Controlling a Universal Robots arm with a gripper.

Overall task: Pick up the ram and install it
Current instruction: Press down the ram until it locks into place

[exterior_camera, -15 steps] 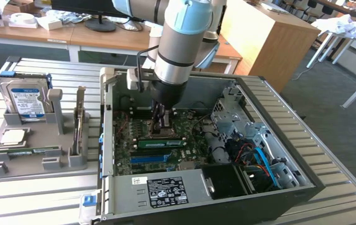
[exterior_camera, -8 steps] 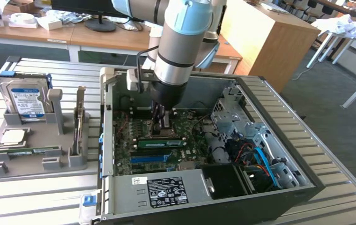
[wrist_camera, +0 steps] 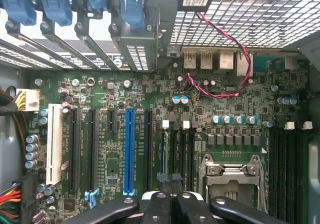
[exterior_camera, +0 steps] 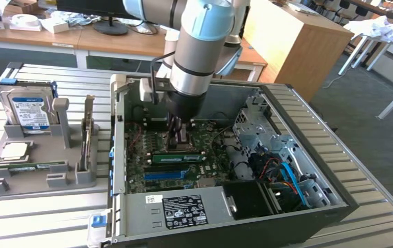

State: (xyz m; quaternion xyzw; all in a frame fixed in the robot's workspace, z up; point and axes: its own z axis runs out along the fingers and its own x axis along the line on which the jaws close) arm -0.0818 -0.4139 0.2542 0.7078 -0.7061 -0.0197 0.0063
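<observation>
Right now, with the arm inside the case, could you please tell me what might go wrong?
1. The shut end effector stands low over the board, close to the ram. I cannot tell whether the ram is fully seated, so skewed pressure might strain its slot.
2. The socket lies close beside the slots, so a slip of the end effector might hit it.
</observation>
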